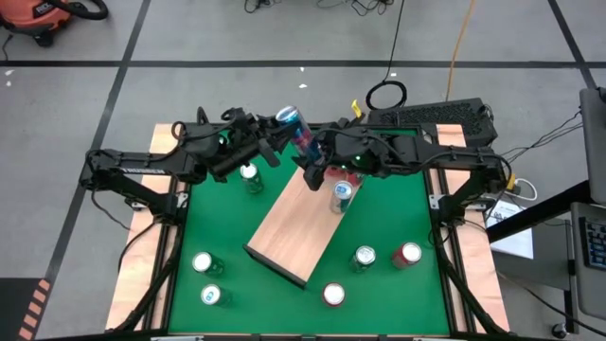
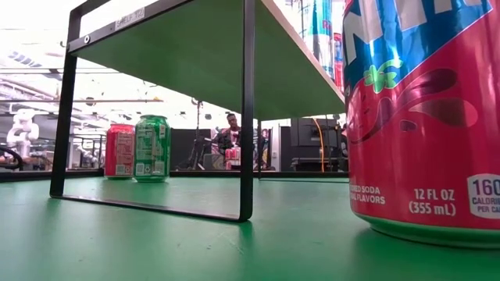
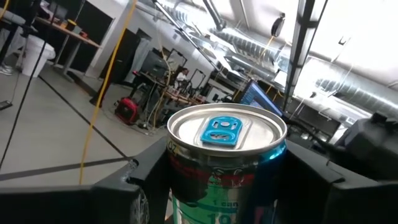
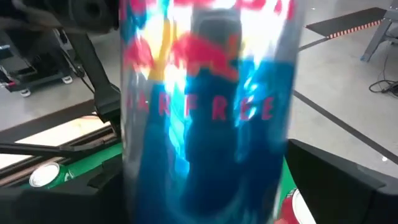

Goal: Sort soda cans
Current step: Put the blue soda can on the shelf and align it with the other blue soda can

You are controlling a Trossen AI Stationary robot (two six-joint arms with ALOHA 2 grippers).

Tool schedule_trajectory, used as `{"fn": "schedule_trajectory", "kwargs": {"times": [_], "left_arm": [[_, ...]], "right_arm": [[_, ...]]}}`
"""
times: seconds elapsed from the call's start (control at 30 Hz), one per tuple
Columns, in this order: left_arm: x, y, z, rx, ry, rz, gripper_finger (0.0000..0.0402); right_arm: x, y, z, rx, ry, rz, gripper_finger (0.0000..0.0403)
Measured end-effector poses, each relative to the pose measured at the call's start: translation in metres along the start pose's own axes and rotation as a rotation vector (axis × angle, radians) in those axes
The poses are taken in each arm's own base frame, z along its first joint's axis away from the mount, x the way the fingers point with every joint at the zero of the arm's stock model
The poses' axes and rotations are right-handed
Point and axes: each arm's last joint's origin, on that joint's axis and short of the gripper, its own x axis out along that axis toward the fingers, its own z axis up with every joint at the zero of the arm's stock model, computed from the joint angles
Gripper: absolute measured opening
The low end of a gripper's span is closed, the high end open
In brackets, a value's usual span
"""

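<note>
Tilted blue can [image 1: 294,128] between end effectors

A grey tiled floor [image 1: 237,38] with dark seams fills the upper part of the high view. An orange shop vacuum [image 1: 43,17] sits in the upper left corner, and an orange cable [image 1: 461,38] runs down from the top right of centre. At the right edge stands a metal cart [image 1: 589,218]. In the low view, a person [image 2: 232,133] sits at mid-frame among dark equipment, under bright ceiling lights [image 2: 31,74] at left. Silver ducts [image 3: 249,40] cross the ceiling in the left wrist view.
</note>
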Motion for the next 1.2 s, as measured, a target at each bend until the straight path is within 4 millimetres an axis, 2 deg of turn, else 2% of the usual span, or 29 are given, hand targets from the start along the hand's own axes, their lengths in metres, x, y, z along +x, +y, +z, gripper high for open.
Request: {"fn": "schedule_trajectory", "kwargs": {"times": [0.57,0.67,0.87,0.97,1.2], "left_arm": [[0.0,0.0,0.0,0.004,0.008,-0.001,0.0229],[0.0,0.0,-0.001,0.009,0.016,-0.013,0.0243],[-0.001,-0.002,0.001,-0.004,0.028,-0.063,0.031],[-0.004,-0.003,0.006,-0.008,0.028,-0.08,0.0335],[-0.012,-0.001,0.021,0.0,0.048,-0.16,0.0347]], "right_arm": [[0.001,0.002,-0.001,0.032,0.008,0.011,0.022],[0.001,0.002,-0.001,0.041,0.013,0.022,0.0216],[-0.002,0.002,0.0,0.085,0.017,0.057,0.0238],[-0.007,0.001,0.002,0.098,0.012,0.077,0.0234],[-0.016,0.002,0.006,0.091,0.03,0.21,0.0219]]}}
